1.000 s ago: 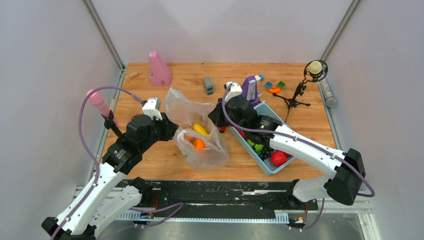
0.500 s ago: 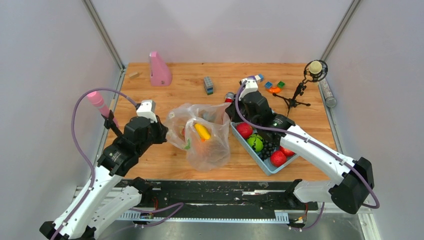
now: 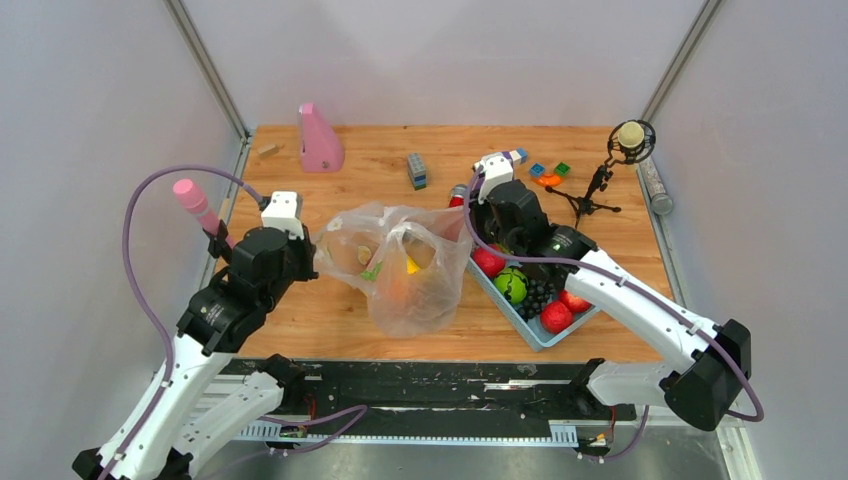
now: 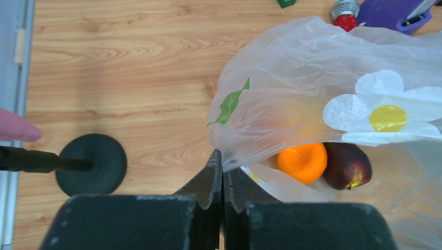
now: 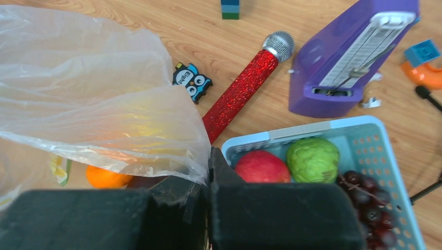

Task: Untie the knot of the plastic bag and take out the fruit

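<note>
Wooden table [image 3: 320, 325] holds your bag [image 3: 420, 300], stretched between both grippers: left gripper [image 4: 222, 162] pinches its left rim, right gripper [image 5: 208, 159] pinches the right rim; fruit [image 4: 302, 162] lies inside, between them.

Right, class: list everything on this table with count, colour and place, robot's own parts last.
plastic bag: one, clear, table centre
fruit: at least three, orange, dark red, yellow, inside bag
tray: one, light blue, right of bag
apples: three, red, in tray
green fruit: two, in tray
grapes: one bunch, dark, in tray
purple metronome: one, behind tray
pink wedge: one, far left
glitter microphone: one, red, beside purple metronome
pink microphone: one, on stand, left edge
cream microphone: one, on tripod, far right
toy blocks: several, mixed colours, far side
left gripper: black, shut on bag edge
right gripper: black, shut on bag edge
</note>
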